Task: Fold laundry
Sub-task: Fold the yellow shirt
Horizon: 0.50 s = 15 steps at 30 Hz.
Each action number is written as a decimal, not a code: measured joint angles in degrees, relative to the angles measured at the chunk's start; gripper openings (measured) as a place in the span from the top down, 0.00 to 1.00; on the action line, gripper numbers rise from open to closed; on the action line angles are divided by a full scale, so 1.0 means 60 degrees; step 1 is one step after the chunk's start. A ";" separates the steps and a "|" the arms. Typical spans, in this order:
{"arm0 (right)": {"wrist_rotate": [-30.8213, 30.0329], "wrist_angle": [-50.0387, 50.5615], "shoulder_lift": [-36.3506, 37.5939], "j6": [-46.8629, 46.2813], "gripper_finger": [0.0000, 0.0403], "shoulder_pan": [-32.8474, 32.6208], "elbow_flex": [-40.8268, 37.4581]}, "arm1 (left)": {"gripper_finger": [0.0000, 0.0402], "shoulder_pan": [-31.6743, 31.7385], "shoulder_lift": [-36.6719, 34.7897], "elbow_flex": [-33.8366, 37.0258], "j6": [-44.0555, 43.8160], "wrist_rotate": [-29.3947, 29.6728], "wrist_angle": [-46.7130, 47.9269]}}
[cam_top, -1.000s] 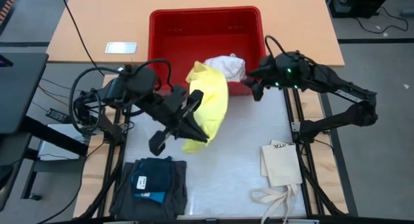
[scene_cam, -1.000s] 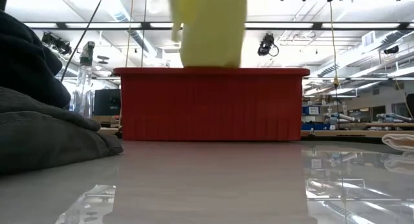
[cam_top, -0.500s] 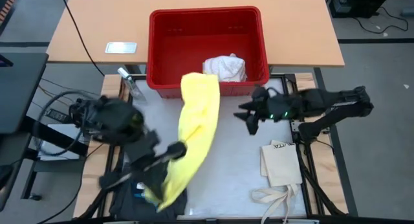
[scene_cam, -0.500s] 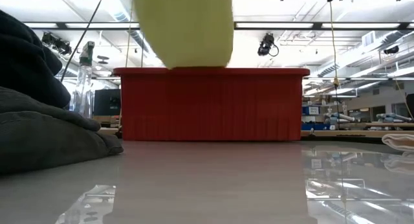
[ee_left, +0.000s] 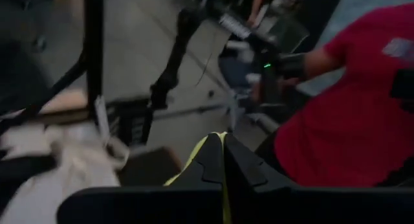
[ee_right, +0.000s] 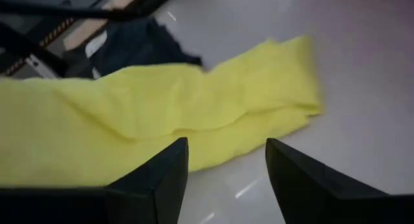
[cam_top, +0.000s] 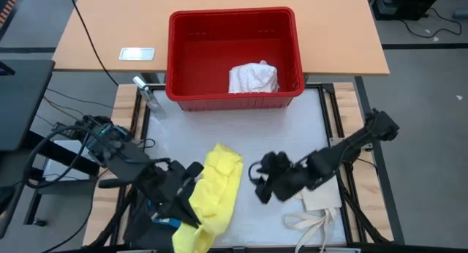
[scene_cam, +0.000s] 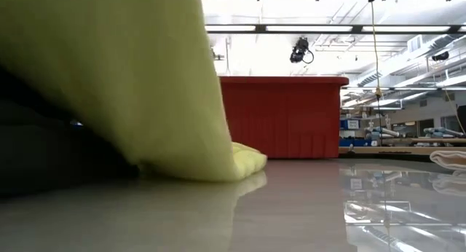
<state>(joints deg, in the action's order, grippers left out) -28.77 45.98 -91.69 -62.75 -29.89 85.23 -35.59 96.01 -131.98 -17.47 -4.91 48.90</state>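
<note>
A yellow cloth [cam_top: 213,191] lies in a long band from the table's middle toward the near left. My left gripper [cam_top: 191,172] is shut on it, above the near-left corner. The cloth's far end [scene_cam: 244,159] rests on the table. My right gripper [cam_top: 257,186] hovers open just right of the yellow cloth [ee_right: 194,107], touching nothing. A white cloth [cam_top: 254,77] lies in the red bin [cam_top: 175,55]. Dark folded garments with a blue piece [cam_top: 162,222] sit at the near left, partly hidden by the yellow cloth and my left arm. My left gripper pinches the yellow cloth between its two shut fingers, with yellow showing beside the fingertips [ee_left: 191,164]. It grips the band's left side, about mid-length [cam_top: 199,177]. The cloth slopes from the hold down to its far end on the table, and its near end [cam_top: 187,240] hangs over the dark garments.
A cream tote bag [cam_top: 320,187] with long straps lies at the near right, under my right arm. The red bin stands at the table's far edge. Bare tabletop [cam_top: 278,129] lies between the bin and the grippers. A person in a red top [ee_left: 349,107] shows beyond the table.
My left gripper has swung from the table's middle toward the near-left corner with the yellow cloth, whose far end has come away from the bin and down onto the table. My right gripper has swung from the bin's right corner toward the near edge and down, beside the cloth.
</note>
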 joint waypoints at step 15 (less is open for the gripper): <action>-0.0099 -0.2024 -0.2538 0.0480 0.47 0.0604 0.0004 | 0.98 -0.0124 0.0117 0.0000 -0.0515 -0.0658 0.2358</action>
<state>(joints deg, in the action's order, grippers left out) -29.37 33.83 -106.91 -59.87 -26.26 85.25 -36.34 96.71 -131.98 -20.56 -8.86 63.05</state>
